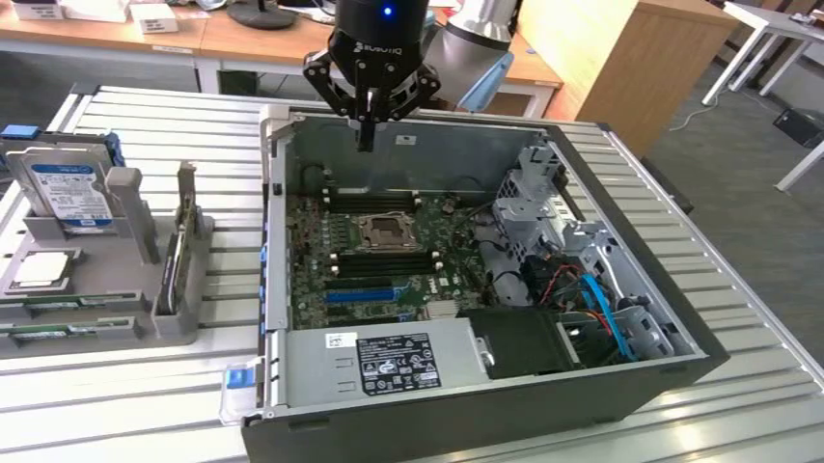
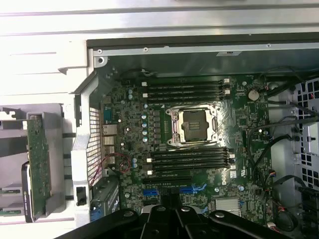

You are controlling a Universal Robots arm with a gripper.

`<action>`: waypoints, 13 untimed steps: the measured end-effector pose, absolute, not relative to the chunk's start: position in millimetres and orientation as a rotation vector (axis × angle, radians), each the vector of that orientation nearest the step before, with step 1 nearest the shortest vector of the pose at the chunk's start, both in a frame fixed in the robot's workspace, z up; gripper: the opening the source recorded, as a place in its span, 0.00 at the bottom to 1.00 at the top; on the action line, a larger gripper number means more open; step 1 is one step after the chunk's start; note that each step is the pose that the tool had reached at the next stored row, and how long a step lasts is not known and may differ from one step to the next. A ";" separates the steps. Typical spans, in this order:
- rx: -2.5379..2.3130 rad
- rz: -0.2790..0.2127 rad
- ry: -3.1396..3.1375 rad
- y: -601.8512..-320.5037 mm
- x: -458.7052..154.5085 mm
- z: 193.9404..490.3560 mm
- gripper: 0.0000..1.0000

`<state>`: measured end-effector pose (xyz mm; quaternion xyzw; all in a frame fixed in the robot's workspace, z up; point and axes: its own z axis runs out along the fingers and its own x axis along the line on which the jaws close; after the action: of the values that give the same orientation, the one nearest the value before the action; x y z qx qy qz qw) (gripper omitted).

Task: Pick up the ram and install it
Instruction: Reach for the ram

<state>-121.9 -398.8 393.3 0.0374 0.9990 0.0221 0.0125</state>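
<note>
The ram lies as a thin green stick in the grey parts holder, on the exterior view's left, outside the open computer case; a second green stick lies just behind it. My gripper hangs above the far side of the case, well apart from the ram. Its fingers are shut together with nothing between them. In the wrist view the gripper looks down on the motherboard, where black memory slots lie beside the CPU socket. More slots lie on the socket's other side.
The holder also carries a hard drive, a CPU chip and an upright green card. Inside the case are a blue slot connector, a power supply, and drive cages with cables. The case walls rise around the board.
</note>
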 end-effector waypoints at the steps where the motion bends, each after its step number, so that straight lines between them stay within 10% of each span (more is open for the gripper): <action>1: 0.117 0.069 3.114 -398.9 -121.9 393.3 0.11; 13: 0.123 0.069 3.113 -398.9 -157.5 393.1 0.11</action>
<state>-157.5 -398.9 393.1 0.0395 0.9989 0.0221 0.0125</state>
